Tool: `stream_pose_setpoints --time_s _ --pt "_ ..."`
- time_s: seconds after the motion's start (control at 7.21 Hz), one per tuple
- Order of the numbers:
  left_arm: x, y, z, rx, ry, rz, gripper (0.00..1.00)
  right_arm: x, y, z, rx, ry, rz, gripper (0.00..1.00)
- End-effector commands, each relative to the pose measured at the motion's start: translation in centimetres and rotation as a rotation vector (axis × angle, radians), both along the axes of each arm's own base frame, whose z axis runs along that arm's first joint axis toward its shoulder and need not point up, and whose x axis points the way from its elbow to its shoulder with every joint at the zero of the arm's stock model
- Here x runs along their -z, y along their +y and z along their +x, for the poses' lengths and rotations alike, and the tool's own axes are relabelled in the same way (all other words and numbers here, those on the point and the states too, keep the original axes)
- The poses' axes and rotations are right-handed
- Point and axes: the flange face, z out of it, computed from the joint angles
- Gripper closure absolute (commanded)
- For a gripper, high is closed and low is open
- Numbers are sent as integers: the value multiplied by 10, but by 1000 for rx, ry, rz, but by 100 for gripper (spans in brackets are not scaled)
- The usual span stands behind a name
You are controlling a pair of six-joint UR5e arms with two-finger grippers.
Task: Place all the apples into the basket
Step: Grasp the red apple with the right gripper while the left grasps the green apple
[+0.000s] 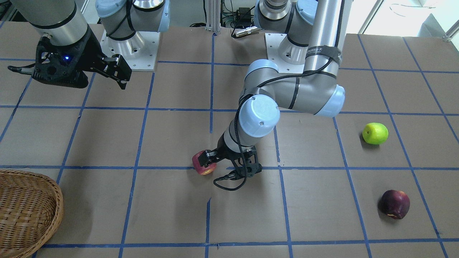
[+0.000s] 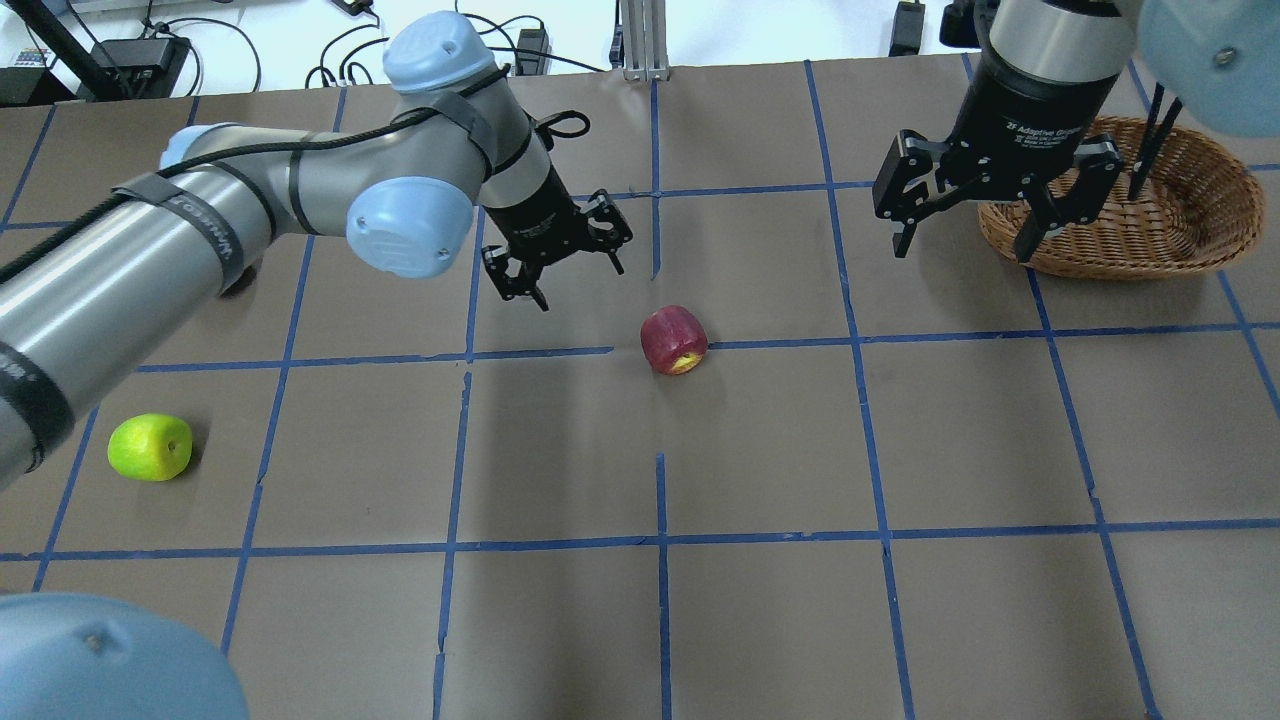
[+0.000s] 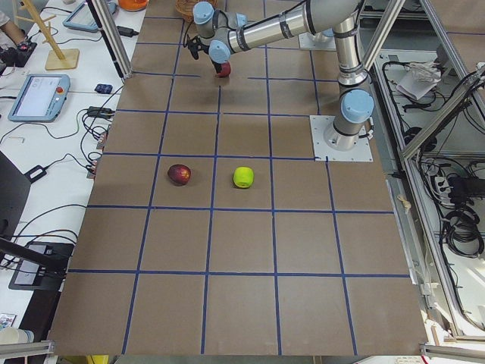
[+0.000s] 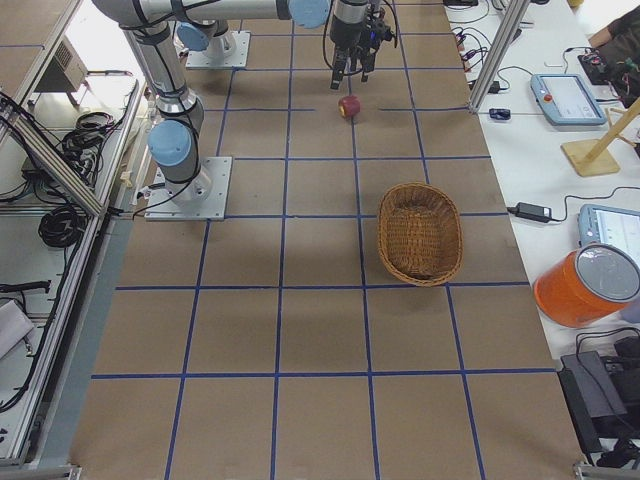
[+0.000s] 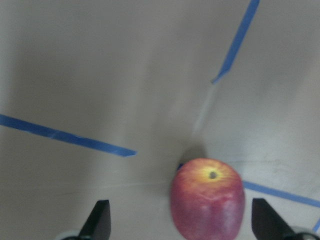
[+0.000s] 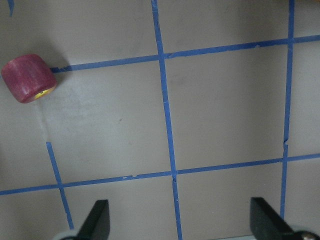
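The red apple (image 2: 674,340) with a yellowish base lies on its side on the brown table near the middle. My left gripper (image 2: 578,284) hovers just behind it, open and empty. In the left wrist view the apple (image 5: 207,205) sits between the spread fingers (image 5: 100,220), closer to the right one. The yellow-green apple (image 2: 150,447) lies far on my left; the dark maroon apple (image 1: 394,204) lies beyond it. My right gripper (image 2: 962,250) is open and empty, raised beside the wicker basket (image 2: 1150,215), which holds no apples.
The table is brown paper with a grid of blue tape lines (image 2: 660,540). The left arm's elbow (image 2: 410,225) stretches over the table's left half. Arm bases (image 1: 129,46) stand at the robot's edge.
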Motion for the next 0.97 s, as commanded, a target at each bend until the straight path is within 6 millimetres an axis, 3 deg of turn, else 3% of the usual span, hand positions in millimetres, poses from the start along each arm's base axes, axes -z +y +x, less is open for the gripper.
stream_pose_setpoints --time_s 0.0,0.14,0.28,0.42,0.55,0.69,0.83 --pt "-38 17 108 261 -107 63 0 27 -22 5 -10 -8 -47 0" --pt "-40 19 187 401 -112 91 0 32 -21 17 -47 -20 -41 0" --pt "-35 31 266 487 -63 89 0 36 -16 49 -96 -90 -39 0" --pt "-25 45 321 476 -87 129 0 62 -25 71 -132 -92 -21 0" --pt "-24 56 358 491 -113 158 0 84 -27 109 -199 -94 -40 0" --pt "-20 67 400 538 -70 150 0 116 -33 134 -242 -96 -45 0" --pt "-2 74 436 523 -51 157 0 142 -34 158 -283 -100 -69 0"
